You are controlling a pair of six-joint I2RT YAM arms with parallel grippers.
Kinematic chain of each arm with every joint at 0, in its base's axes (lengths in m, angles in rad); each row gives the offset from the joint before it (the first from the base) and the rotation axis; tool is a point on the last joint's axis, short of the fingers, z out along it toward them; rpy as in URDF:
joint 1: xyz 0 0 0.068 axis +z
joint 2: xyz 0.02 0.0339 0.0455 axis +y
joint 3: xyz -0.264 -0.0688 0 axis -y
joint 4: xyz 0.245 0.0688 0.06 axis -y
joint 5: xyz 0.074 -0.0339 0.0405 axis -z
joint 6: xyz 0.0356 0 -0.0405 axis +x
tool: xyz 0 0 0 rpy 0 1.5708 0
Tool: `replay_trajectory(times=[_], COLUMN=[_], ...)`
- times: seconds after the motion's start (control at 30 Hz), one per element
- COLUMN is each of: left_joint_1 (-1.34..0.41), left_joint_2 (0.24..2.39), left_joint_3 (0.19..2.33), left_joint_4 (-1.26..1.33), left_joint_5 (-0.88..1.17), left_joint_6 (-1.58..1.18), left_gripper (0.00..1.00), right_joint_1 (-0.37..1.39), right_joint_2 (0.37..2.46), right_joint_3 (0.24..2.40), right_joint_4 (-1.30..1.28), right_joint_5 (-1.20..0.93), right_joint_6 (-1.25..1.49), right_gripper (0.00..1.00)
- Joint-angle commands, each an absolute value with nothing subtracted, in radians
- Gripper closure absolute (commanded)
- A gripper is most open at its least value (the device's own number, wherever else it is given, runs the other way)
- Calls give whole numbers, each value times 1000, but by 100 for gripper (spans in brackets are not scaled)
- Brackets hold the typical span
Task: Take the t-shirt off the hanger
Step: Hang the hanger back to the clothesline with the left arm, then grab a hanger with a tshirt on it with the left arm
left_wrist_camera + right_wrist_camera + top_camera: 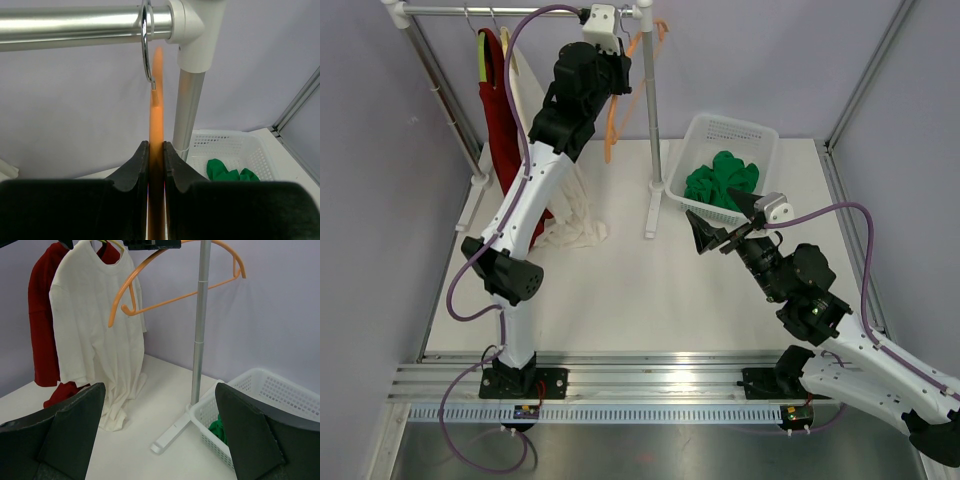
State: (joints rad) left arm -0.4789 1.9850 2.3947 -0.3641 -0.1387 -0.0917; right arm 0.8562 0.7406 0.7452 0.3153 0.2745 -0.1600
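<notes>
Left pincer pinches the orange hanger.
Right pincer gapes wide, empty; green cloth, maybe a shirt, lies in the basket.

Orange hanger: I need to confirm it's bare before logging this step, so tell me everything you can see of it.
The orange hanger is thin, plastic-looking and bare, with no garment on it; its arm ends curl into small hooks. Its metal hook hangs over the rail beside the corner joint. The left gripper is shut on it just below that hook, and it sits tilted, to the right of the white t-shirt.
</notes>
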Motion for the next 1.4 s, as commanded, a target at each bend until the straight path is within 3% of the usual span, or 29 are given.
replay_trajectory(times=[0.0, 0.07, 0.17, 0.2, 0.23, 0.37, 0.4, 0.53, 0.63, 1.1, 1.27, 1.37], left_joint_1=[-477, -477, -479, -479, -479, -480, -480, -480, -480, -480, -480, -480], left_joint_2=[1921, 1907, 1870, 1859, 1833, 1775, 1764, 1669, 1615, 1319, 1175, 1102], left_joint_3=[2399, 2388, 2356, 2333, 2316, 2273, 2266, 2169, 2082, 1773, 1640, 1560], left_joint_4=[-278, -278, -276, -269, -267, -282, -290, -301, -275, -310, -261, -212], left_joint_5=[-129, -132, -132, -132, -133, -158, -158, -173, -190, -304, -339, -328], left_joint_6=[-95, -95, -88, -83, -80, -75, -77, -77, -74, -66, -75, -80], left_gripper=[89, 84, 65, 50, 44, 30, 22, 6, 1, 1, 1, 1], right_joint_1=[854, 854, 854, 854, 854, 854, 854, 854, 854, 856, 854, 854], right_joint_2=[733, 735, 738, 739, 739, 745, 744, 746, 747, 756, 807, 847], right_joint_3=[746, 747, 749, 750, 752, 755, 756, 756, 758, 712, 715, 710], right_joint_4=[341, 338, 336, 336, 337, 334, 334, 334, 328, 423, 466, 528], right_joint_5=[262, 262, 259, 258, 258, 252, 249, 245, 244, 195, 210, 337], right_joint_6=[-149, -147, -143, -141, -140, -137, -132, -129, -127, -97, 52, 205], right_gripper=[0, 0, 1, 0, 1, 0, 0, 1, 1, 0, 0, 1])
